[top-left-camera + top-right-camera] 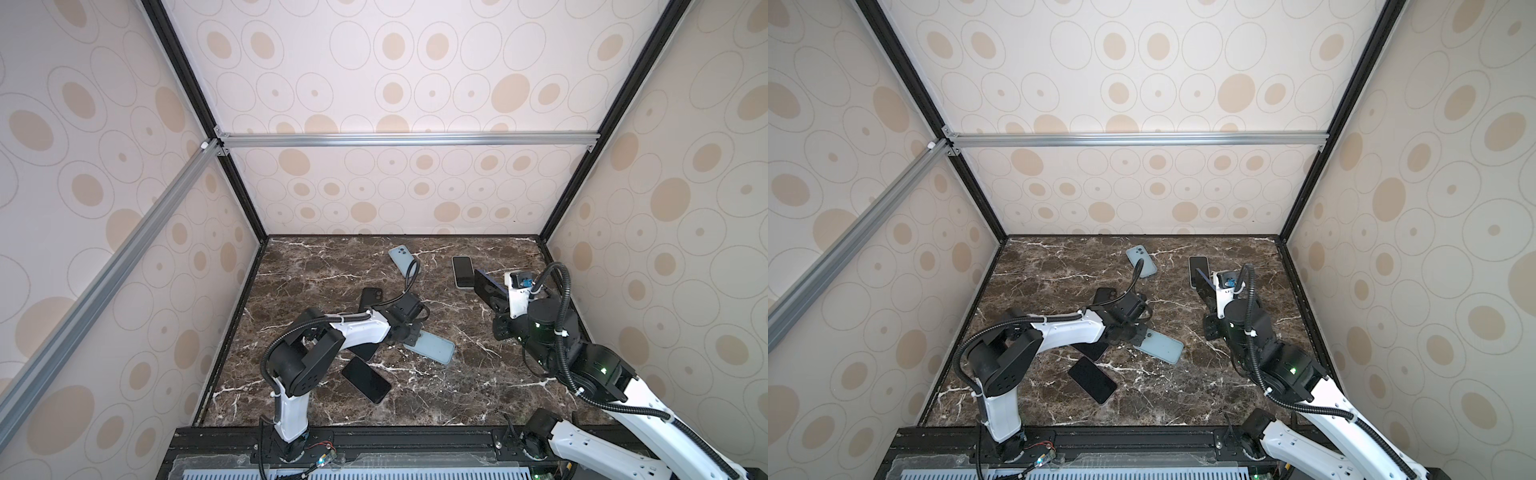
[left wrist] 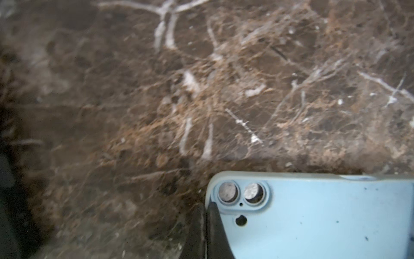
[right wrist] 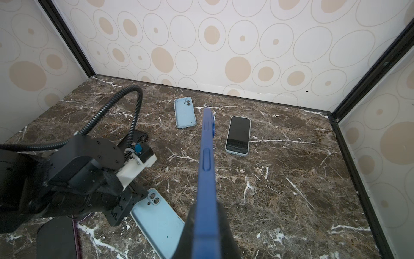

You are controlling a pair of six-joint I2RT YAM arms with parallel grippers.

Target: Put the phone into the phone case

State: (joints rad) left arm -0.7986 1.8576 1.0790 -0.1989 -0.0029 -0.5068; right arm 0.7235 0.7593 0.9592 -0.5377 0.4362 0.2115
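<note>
In both top views, the left hand (image 1: 410,336) (image 1: 1139,334) is down at the near corner of a pale-blue case (image 1: 432,347) (image 1: 1163,347) that lies flat near the middle of the marble surface (image 1: 457,395). The right hand (image 1: 496,302) (image 1: 1212,299) is raised over the right side of the surface and is closed on a dark-blue phone (image 1: 486,284) (image 1: 1205,281), which is held on edge and clear of the marble. Beyond it a screen-up phone (image 1: 462,272) lies flat. A second pale-blue case (image 1: 401,259) lies near the back wall. A black phone (image 1: 365,379) lies toward the front beside the left arm, and another dark slab (image 1: 371,297) lies partly hidden behind that arm.

In the left wrist view, the pale-blue case (image 2: 313,213) shows its two lens holes. The left hand (image 2: 205,224) is clamped at that corner, with one finger outside the rim and the other finger (image 2: 216,228) over the case, the two nearly meeting on the rim. The rest of the picture is blurred marble.

In the right wrist view, the dark-blue phone (image 3: 207,157) stands edge-on with its side button showing, pinched low between the right hand's fingers (image 3: 227,235). Past it on the surface lie the screen-up phone (image 3: 238,135) and the second pale-blue case (image 3: 185,112). The left hand (image 3: 124,207) sits on the end of the pale-blue case (image 3: 159,222).
</note>
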